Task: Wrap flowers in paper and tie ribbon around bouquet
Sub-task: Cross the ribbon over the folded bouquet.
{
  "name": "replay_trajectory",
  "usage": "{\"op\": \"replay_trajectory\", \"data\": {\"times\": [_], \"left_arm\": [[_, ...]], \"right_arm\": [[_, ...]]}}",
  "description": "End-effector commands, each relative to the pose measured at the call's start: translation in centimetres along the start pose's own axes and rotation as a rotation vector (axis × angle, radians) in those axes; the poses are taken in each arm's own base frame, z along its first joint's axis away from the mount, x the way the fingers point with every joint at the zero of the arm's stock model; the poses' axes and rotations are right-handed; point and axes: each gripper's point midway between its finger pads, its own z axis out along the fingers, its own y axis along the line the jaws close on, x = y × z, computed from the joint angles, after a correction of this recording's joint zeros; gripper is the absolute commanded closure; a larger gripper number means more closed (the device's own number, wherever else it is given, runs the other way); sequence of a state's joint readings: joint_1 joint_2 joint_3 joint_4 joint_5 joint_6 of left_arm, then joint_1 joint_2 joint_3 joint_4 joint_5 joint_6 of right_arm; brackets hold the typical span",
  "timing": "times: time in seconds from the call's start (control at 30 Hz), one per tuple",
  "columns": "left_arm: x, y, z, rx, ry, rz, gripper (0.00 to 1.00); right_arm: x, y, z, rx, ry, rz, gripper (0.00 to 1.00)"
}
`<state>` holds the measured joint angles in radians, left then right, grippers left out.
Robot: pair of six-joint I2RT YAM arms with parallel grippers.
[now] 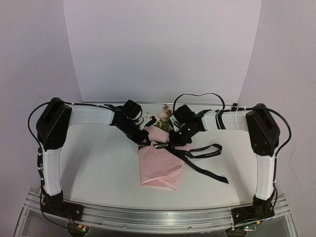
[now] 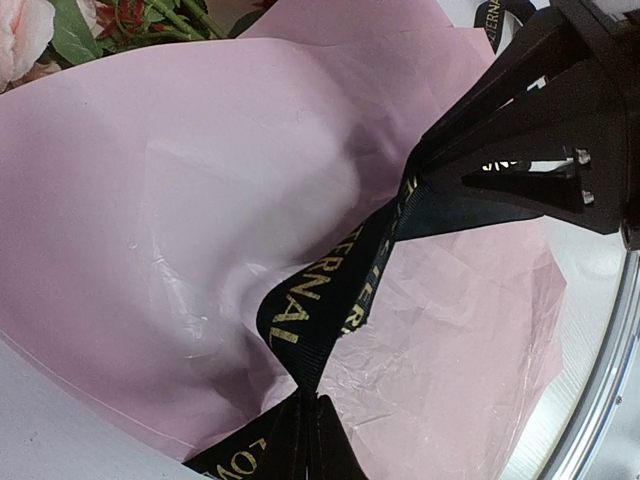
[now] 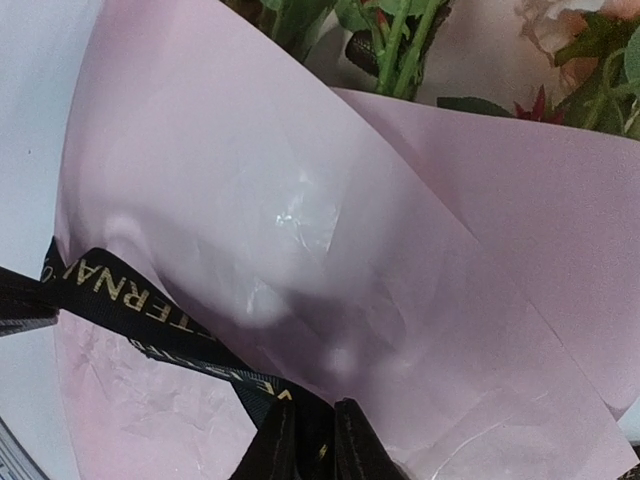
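Fingertips of the left gripper (image 2: pixel 308 445), at the very bottom of the left wrist view, pressed together on the black ribbon (image 2: pixel 320 295). From that pinch, gold-lettered ribbon rising up and rightward across the pink paper (image 2: pixel 150 200), twisted midway, into the tip of the right gripper (image 2: pixel 420 178) ahead, likewise closed on it. Paper crumpled to the right of the ribbon, smoother to the left of the fingers. Far ahead and left of them, a pale bloom and green leaves of the flowers (image 2: pixel 25 35) at the paper's open end. Right of both grippers, a curved metal rail (image 2: pixel 605 370).

Right wrist view: own two fingers at the bottom edge, the narrow gap between them filled by the ribbon, pinching it. Ribbon leading up and left from there over the paper to a dark shape at the left edge, too cropped to name. Seen here too: thin green stems (image 3: pixel 400 45) tucked inside the paper's overlapping fold, well ahead of the fingers.

Top external view: shows what neither wrist view does, the whole bouquet (image 1: pixel 159 165) lying on the white table (image 1: pixel 98 168), paper end toward the arm bases, blooms at the far end between the two grippers. Grippers low over the wrap's upper part, one on each side, ribbon stretched between. Two loose ribbon tails trailing over the table to the right of the right gripper. Jaw gaps unreadable from this height.
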<state>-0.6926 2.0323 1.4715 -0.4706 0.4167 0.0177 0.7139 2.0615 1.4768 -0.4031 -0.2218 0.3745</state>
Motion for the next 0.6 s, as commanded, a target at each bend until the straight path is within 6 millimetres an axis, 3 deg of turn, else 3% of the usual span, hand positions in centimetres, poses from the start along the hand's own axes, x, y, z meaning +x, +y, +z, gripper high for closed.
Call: {"op": "replay_trajectory", "data": {"times": [0.0,0.17,0.3,0.57], "left_arm": [[-2.1,-0.4,-1.1,0.009,-0.058,0.017,1.00],[-2.2,-0.5,-1.0,0.019,-0.058,0.013,1.00],[-2.2,-0.4,-0.8,0.016,-0.055,0.011,1.00],[-2.5,-0.7,-0.8,0.041,-0.044,0.006,1.00]], "right_arm": [[-2.5,-0.1,-3.7,0.039,-0.129,0.014,0.89],[-3.3,-0.9,-5.7,0.096,-0.186,0.001,0.85],[-3.3,-0.7,-6.0,0.092,-0.181,-0.005,0.85],[-2.5,1.9,-8.3,0.087,-0.169,0.004,0.92]]}}
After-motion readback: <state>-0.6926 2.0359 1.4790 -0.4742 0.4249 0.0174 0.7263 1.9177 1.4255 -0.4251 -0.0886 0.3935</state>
